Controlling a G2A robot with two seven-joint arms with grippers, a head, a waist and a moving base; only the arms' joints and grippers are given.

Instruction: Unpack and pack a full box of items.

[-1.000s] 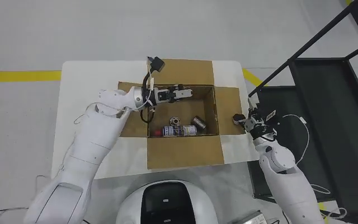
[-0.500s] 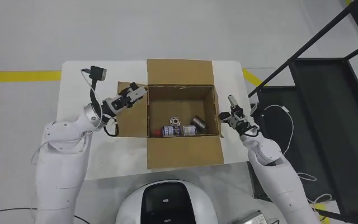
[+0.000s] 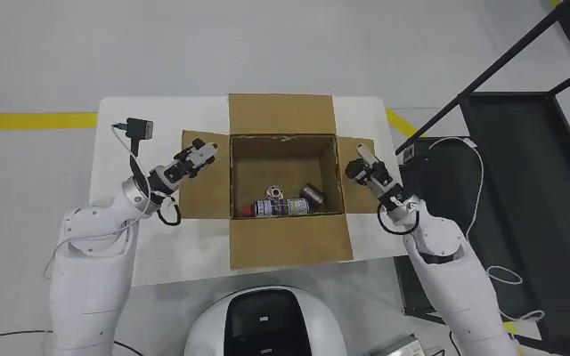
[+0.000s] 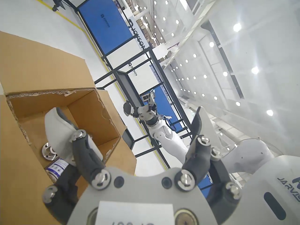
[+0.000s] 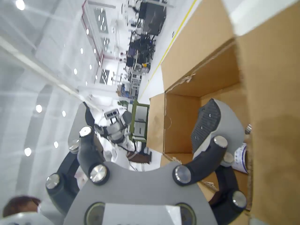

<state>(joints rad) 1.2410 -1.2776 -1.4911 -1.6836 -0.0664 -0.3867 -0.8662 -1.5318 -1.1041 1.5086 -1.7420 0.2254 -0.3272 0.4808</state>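
Observation:
An open cardboard box (image 3: 283, 246) stands mid-table with all its flaps folded out. On its floor lie a labelled can (image 3: 280, 207), a small metal flange (image 3: 276, 190) and a dark cylinder (image 3: 312, 192). My left gripper (image 3: 198, 153) hovers open and empty over the left flap, just outside the box wall. In the left wrist view the left gripper (image 4: 129, 122) faces across the box, with the flange (image 4: 49, 152) and the can (image 4: 57, 166) below one finger. My right gripper (image 3: 356, 166) is open and empty over the right flap. The right gripper (image 5: 145, 122) looks into the box, where the can (image 5: 241, 158) shows.
The white table (image 3: 151, 116) has bare room left of the box and a narrow strip on the right. A black metal rack (image 3: 517, 133) stands close beside the table's right edge, with a cable trailing near my right arm.
My left gripper pulled out of the box and now sits over the left flap. My right gripper moved in from the table's right edge to the box's right flap.

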